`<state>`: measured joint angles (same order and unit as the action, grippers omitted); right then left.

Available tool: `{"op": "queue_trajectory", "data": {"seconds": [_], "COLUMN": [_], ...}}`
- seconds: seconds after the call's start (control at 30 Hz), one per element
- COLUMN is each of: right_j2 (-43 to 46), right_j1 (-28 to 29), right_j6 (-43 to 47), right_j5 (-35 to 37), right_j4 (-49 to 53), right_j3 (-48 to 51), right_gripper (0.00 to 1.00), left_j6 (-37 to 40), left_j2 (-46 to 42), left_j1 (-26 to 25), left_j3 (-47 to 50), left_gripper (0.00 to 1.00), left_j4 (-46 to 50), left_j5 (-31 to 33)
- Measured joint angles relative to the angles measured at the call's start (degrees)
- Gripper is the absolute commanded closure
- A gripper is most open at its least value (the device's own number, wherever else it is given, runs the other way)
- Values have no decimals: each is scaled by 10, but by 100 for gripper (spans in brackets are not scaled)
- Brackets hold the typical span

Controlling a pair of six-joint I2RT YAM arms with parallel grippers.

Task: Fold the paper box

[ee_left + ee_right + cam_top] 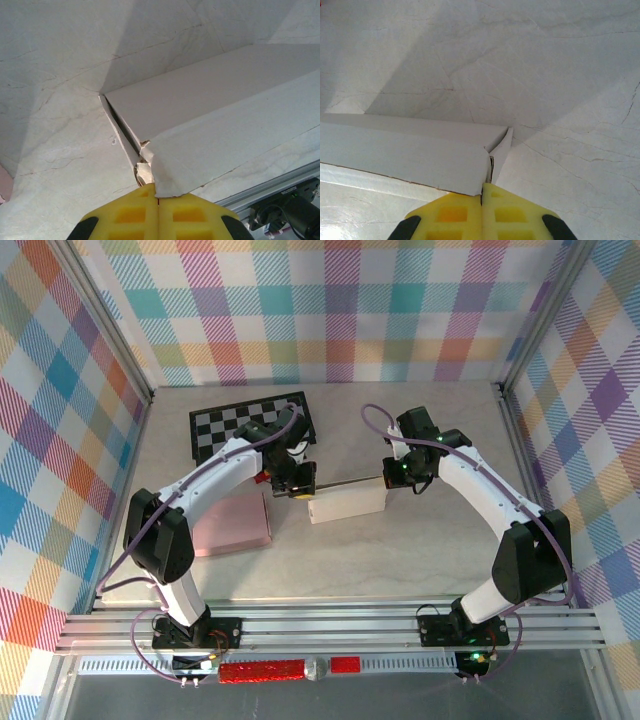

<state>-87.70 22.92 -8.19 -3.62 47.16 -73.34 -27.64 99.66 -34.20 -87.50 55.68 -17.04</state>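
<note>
The paper box lies near the middle of the table, a long white sleeve spanning the gap between the two arms. The left gripper is clamped shut on a crumpled flap corner at the box's left end. The right gripper is pinched shut on the flap at its right end, seemingly to steady the sleeve while the ends are tucked. Near the box's left end lies a pink pad; behind the box, to the left, sits a chessboard. Neither touches the box or looks likely to hinder folding.
</note>
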Motion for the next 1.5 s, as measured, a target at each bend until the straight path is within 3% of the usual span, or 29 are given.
{"op": "queue_trajectory", "data": {"seconds": [1.1, 1.5], "right_j2": [-4, -8], "right_j1": [0, 0], "right_j6": [0, 0], "right_j5": [2, 2], "right_j4": [-1, -3], "right_j3": [-3, -5], "right_gripper": [100, 100], "left_j6": [2, 0], "left_j2": [17, 14], "left_j1": [30, 51], "left_j3": [-26, 2], "left_gripper": [100, 100], "left_j4": [28, -4], "left_j5": [-53, -106]}}
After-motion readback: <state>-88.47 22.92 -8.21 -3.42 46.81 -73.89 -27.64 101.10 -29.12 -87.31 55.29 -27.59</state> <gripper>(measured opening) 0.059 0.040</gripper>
